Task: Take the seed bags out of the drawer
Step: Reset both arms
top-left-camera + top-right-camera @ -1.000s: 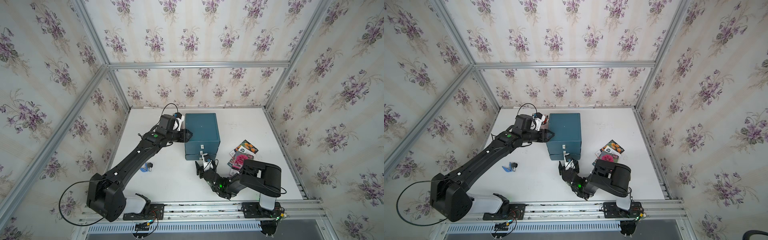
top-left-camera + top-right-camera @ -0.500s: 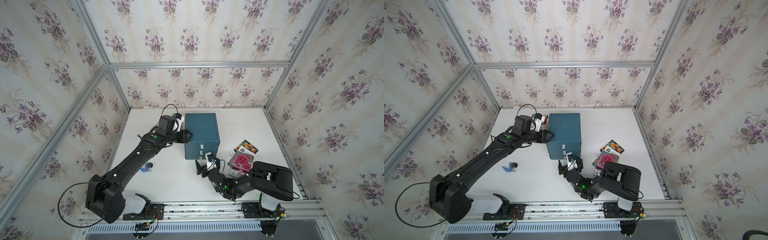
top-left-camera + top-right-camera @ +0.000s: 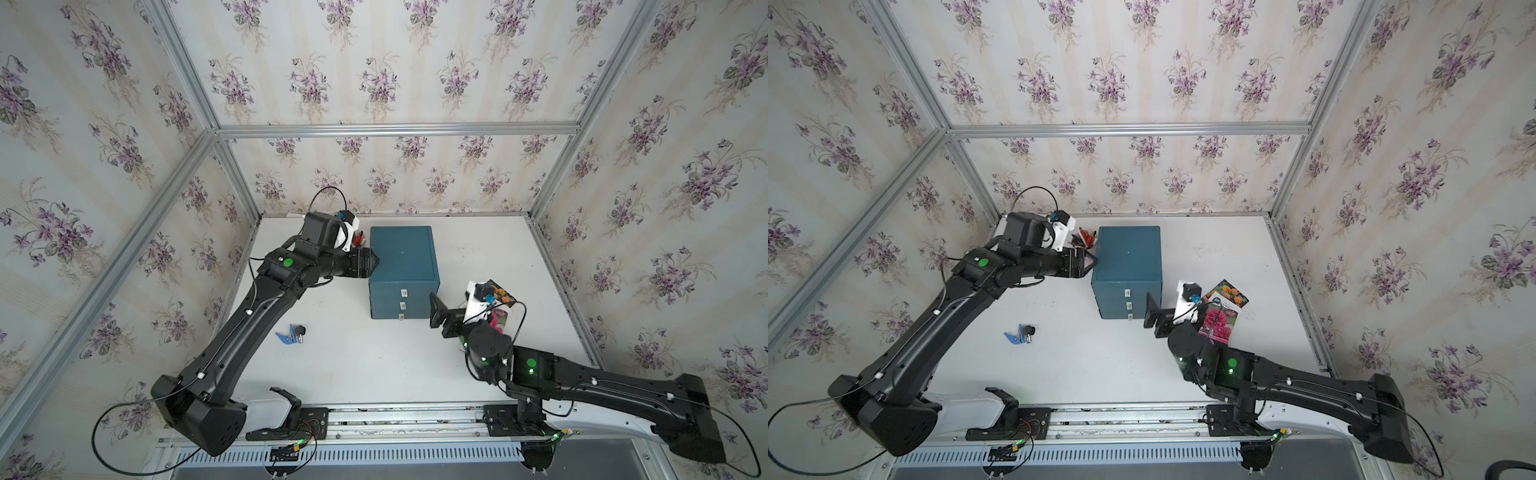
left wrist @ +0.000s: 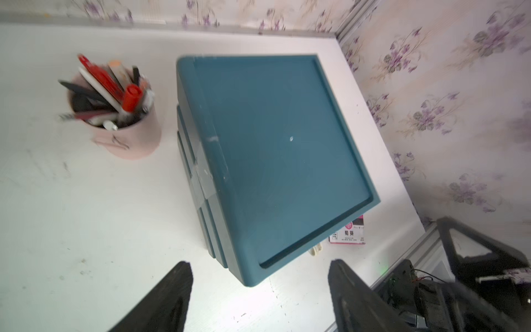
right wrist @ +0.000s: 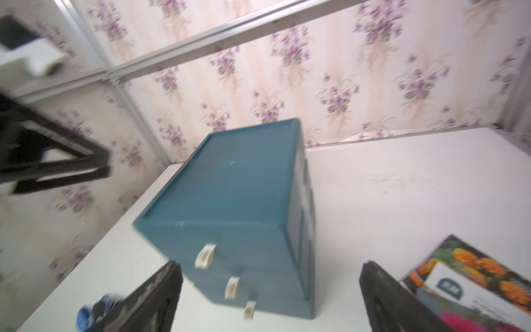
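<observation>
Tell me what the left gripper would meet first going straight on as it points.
Most likely the blue drawer cabinet, close ahead of the open left gripper; whether it strikes the side or skims the top is unclear.

The drawer unit (image 3: 403, 270) is sitting mid-bench (image 3: 374, 365), all three drawers looking shut, and it's blocking the straight line between the two arms. A pen cup (image 4: 129, 138) is crowding the gap on its left, and the seed bags (image 3: 1219, 322) are lying just off its right. The bench in front is lying wide open, with only a small blue thing (image 3: 291, 333) sitting out to the left.
</observation>
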Tool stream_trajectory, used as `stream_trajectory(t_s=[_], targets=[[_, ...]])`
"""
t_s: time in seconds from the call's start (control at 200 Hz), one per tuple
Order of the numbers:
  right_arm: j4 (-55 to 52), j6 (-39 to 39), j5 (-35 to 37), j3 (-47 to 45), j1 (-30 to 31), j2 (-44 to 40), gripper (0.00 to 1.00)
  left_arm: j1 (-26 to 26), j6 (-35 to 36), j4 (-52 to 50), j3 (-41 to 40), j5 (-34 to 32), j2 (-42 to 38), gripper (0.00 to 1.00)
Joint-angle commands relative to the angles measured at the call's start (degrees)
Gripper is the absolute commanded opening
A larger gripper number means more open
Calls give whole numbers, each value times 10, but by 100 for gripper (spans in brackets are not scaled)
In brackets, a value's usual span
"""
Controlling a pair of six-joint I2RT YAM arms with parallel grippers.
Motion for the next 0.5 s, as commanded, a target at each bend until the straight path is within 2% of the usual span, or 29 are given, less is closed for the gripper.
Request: stream_trajectory(t_s=[0.0,0.06,0.12,0.175,0.26,0.325,0.42,0.495], targets=[[-157,-8,-108,39,-121,8,100,1,36,-14,33,-130,-40,89],[-174,-4,-121,60,-196,39,100,1,60,18,26,-210,-76,99],[-179,-1,-95,79,-238,70,100,1,96,69,-1,-317,-114,100],[-162,7,-32,69,-245,97,98,2,154,136,-51,-411,-146,100],[-60,-62,68,38,-257,130,100,21,254,258,-154,-515,-171,100],[-31,-59,50,30,-310,148,100,79,246,287,-211,-530,-165,100],[0,-1,-39,-4,-439,164,100,188,122,250,-272,-501,-148,100],[17,66,-82,-35,-514,176,100,247,97,301,-360,-479,-144,100]])
